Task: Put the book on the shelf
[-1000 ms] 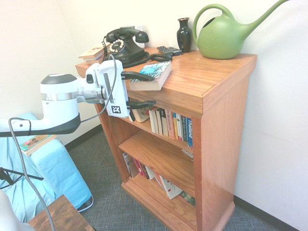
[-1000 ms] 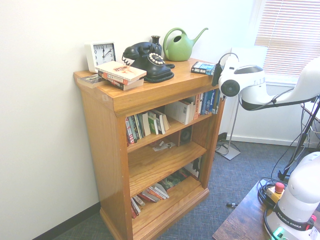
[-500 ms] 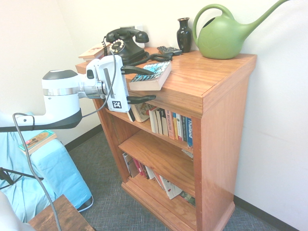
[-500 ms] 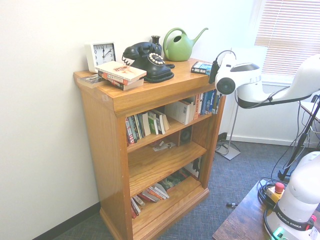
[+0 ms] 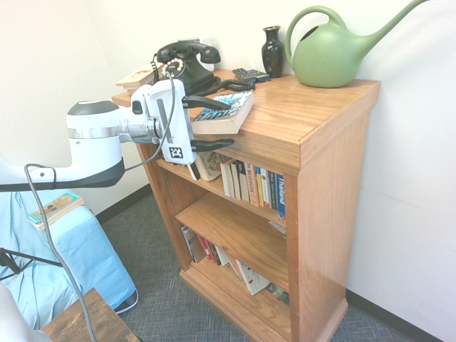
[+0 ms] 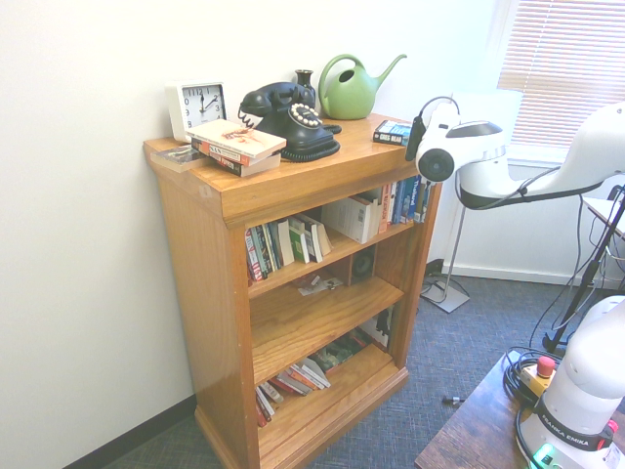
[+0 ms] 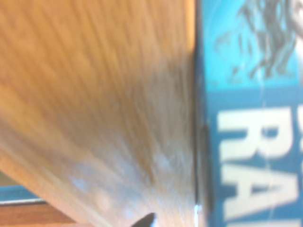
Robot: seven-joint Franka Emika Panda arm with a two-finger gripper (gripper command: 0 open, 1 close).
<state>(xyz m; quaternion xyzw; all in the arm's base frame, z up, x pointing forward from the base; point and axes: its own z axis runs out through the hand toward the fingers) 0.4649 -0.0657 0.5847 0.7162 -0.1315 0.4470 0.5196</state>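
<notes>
The book (image 5: pixel 224 110), blue-teal with white page edges, lies flat on the bookcase's top (image 5: pixel 299 114), at its front edge. The wrist view shows large pale letters "RA" on its cover (image 7: pixel 251 118). The pincer (image 5: pixel 210 122) is spread wide, one finger above the book and one below the top's edge. The shelf (image 5: pixel 249 203) beneath carries upright paperbacks; one blue spine (image 5: pixel 281 194) reads "Thailand". Behind the book sit a black rotary telephone (image 5: pixel 184 65) and a green watering can (image 5: pixel 335 50).

The book (image 5: pixel 224 110), a thick blue-teal paperback with white page edges, lies flat at upper centre, overhanging the bookcase top. The shelf (image 5: pixel 246 199), just below, holds upright paperbacks.
</notes>
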